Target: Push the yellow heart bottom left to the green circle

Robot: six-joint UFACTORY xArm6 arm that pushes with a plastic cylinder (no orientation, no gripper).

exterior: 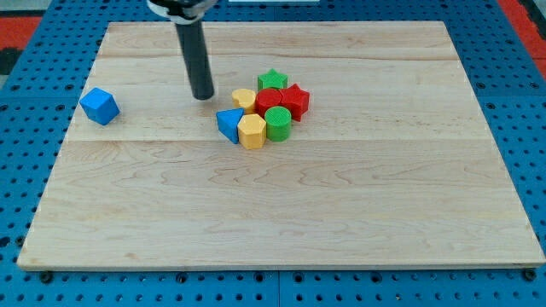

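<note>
The yellow heart (pixel 244 97) lies at the left edge of a tight cluster of blocks near the board's middle. The green circle (pixel 278 123) is at the cluster's bottom right, below a red block (pixel 269 101). My tip (pixel 203 95) rests on the board just left of the yellow heart, a small gap apart from it. The green circle lies to the lower right of the heart.
The cluster also holds a green star (pixel 272 80), a red star (pixel 295 101), a blue triangle (pixel 229 124) and a yellow hexagon (pixel 252 131). A blue cube (pixel 100 106) sits alone at the left. The wooden board (pixel 281 213) lies on a blue pegboard.
</note>
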